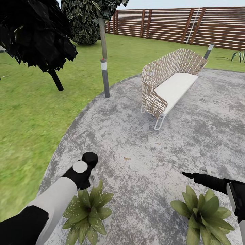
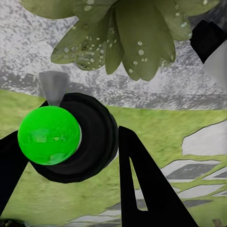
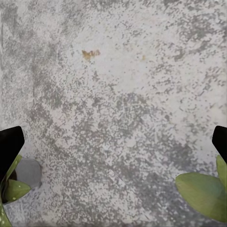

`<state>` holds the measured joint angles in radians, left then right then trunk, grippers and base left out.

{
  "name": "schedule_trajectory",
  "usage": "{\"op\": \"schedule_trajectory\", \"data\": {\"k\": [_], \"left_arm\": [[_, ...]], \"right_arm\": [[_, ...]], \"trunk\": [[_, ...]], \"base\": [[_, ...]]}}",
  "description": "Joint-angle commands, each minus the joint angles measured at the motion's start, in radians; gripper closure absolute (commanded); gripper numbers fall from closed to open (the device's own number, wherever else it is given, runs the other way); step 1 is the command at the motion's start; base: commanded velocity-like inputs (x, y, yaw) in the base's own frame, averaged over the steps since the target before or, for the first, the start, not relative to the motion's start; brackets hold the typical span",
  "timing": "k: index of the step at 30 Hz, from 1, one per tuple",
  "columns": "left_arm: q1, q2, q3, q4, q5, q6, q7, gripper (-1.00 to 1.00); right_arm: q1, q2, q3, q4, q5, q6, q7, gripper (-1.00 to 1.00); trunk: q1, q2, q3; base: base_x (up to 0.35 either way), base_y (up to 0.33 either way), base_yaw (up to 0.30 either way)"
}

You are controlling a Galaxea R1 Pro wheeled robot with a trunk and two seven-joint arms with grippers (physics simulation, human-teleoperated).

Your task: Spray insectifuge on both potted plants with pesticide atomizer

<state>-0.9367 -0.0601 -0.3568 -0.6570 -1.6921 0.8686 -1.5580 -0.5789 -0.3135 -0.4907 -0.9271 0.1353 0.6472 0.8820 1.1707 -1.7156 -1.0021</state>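
Note:
Two potted plants stand on the paved patch close to me, a left potted plant and a right potted plant. My left gripper hovers just above the left one, shut on the pesticide atomizer. In the left wrist view its green round end and grey nozzle sit between the black fingers. The leaves beyond it carry white droplets. My right gripper hangs over the right plant, pointing left. In the right wrist view it is open wide over bare paving, with leaves at the edges.
A wicker bench stands further along the round paved area. A grey post rises at the paving's far-left edge. Lawn lies to the left with dark trees, and a wooden fence closes the back.

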Motion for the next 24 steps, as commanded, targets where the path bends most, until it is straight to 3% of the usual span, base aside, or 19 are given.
{"op": "schedule_trajectory", "data": {"k": [1,11,18,21,22,24], "left_arm": [[-0.001,0.002,-0.001,0.0,-0.008,0.01,-0.01,1.0],[-0.001,0.086,0.005,0.0,-0.009,0.009,-0.008,1.0],[-0.001,0.098,0.007,0.001,-0.008,0.009,-0.009,1.0],[0.001,0.147,0.011,0.025,-0.006,0.01,-0.011,1.0],[0.001,0.18,0.023,0.068,-0.005,0.01,-0.011,1.0],[0.001,0.22,0.063,0.119,-0.004,0.01,-0.01,1.0]], "right_arm": [[-0.001,0.001,-0.003,-0.001,0.01,0.003,0.009,-1.0],[-0.001,0.001,-0.003,-0.001,0.01,0.003,0.009,-1.0],[-0.001,0.001,-0.003,-0.001,0.01,0.003,0.01,-1.0],[-0.001,0.001,-0.003,-0.001,0.01,0.003,0.009,-1.0],[-0.001,0.001,-0.003,-0.001,0.01,0.003,0.01,-1.0],[-0.001,0.001,-0.003,-0.001,0.01,0.003,0.01,-1.0]], "trunk": [[0.0,0.0,-0.001],[0.0,0.0,-0.001],[0.0,0.0,-0.001],[0.0,0.0,-0.001],[0.0,0.0,-0.001],[0.0,0.0,-0.001]], "base": [[0.0,0.0,0.0],[0.0,0.0,0.0],[0.0,0.0,0.0],[0.0,0.0,0.0],[0.0,0.0,0.0],[0.0,0.0,0.0]]}}
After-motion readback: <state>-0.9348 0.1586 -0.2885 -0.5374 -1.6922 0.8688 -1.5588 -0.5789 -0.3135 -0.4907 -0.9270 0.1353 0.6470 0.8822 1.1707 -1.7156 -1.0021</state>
